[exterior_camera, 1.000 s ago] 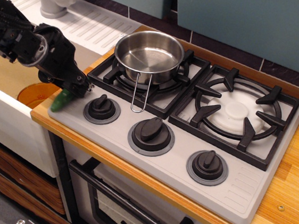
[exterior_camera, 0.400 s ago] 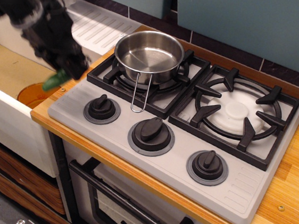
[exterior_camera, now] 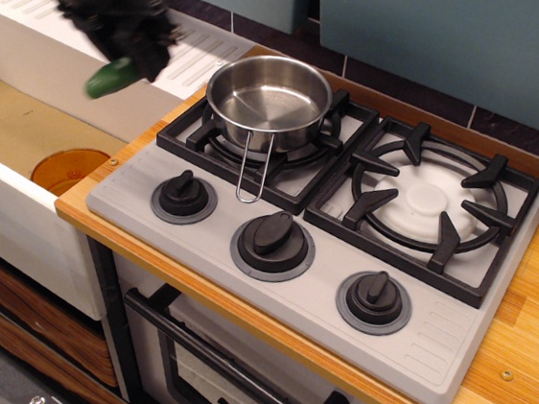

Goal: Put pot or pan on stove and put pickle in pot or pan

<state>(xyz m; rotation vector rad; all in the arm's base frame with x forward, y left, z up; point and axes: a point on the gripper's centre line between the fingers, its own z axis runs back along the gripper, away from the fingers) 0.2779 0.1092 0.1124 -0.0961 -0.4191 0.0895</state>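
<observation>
Since a second ago the gripper (exterior_camera: pixel 120 63) has climbed from the stove's front-left corner to high up left of the pan, carrying the pickle along. Largest first: the counter (exterior_camera: pixel 530 287) bears the stove (exterior_camera: pixel 327 300), and the pan (exterior_camera: pixel 270 91) sits empty on the stove's left burner, handle toward the knobs. The jaws are closed on the pickle (exterior_camera: pixel 112 77), whose green end pokes out down-left of them, long axis slanted. The pan lies right of the pickle and lower, well apart; I judge a rightward carry is needed before release.
</observation>
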